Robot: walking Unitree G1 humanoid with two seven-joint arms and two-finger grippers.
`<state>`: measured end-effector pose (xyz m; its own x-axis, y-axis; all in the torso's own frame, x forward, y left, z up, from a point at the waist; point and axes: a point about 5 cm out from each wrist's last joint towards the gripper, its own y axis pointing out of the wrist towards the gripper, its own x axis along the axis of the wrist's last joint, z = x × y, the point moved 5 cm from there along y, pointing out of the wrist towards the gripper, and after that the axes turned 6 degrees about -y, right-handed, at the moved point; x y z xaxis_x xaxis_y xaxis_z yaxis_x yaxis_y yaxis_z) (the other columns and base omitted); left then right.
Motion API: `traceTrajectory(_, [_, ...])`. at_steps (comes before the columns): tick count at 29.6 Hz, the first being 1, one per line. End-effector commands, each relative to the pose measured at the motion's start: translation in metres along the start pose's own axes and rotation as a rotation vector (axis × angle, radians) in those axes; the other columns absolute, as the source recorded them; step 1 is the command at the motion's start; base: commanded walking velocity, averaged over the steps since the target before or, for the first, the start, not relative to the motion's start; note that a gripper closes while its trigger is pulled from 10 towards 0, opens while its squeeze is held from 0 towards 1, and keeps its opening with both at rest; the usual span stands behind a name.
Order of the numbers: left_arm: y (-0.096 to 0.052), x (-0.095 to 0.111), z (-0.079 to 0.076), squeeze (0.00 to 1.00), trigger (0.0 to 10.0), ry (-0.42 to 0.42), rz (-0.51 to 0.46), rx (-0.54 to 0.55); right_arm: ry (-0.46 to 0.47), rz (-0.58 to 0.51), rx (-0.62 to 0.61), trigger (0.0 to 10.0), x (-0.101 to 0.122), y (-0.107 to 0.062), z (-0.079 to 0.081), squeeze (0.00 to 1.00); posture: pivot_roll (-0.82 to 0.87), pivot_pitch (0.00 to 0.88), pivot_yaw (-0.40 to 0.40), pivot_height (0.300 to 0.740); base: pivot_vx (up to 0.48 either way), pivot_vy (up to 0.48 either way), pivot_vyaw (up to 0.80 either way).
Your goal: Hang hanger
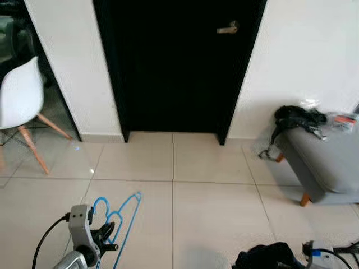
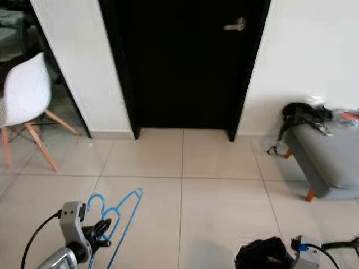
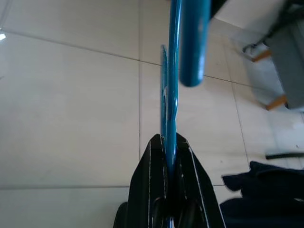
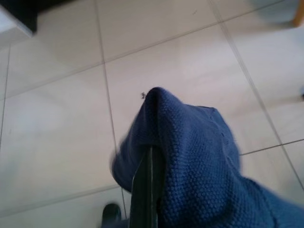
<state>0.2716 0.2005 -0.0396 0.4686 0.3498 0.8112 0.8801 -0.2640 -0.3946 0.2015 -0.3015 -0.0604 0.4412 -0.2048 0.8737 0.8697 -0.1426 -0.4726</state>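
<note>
Left pincer (image 1: 110, 237) clenched on thin blue plastic hanger (image 1: 124, 216), held low above tiled floor (image 1: 213, 190) for carrying. Right pincer (image 4: 148, 156) clamped on dark blue knitted garment (image 4: 199, 161), likely for hanging.

No readable text in any view.
You will find no words, labels, brand marks, numbers or signs that can be read: nothing legible stands on the black door (image 1: 174, 67), the white walls, the floor tiles, the blue hanger (image 1: 120, 216), the grey bench (image 1: 325, 162) or the white chair (image 1: 19, 92).
</note>
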Motion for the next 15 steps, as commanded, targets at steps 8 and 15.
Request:
traceTrajectory(8, [-0.0009,0.0026,0.0023,0.00,10.0,0.007,-0.001,0.008,-0.005,-0.030,0.006,10.0,0.0071,0.0010,0.0024,0.00,0.00,0.098,-0.030,0.740,0.000,0.000,0.65])
traceTrajectory(15, [-0.0005,0.0049,0.0008,0.00,10.0,0.010,-0.006,0.002,-0.007,-0.047,0.009,10.0,0.0115,0.0012,0.0052,0.00,0.00,0.100,-0.023,0.740,0.000,0.000,0.66])
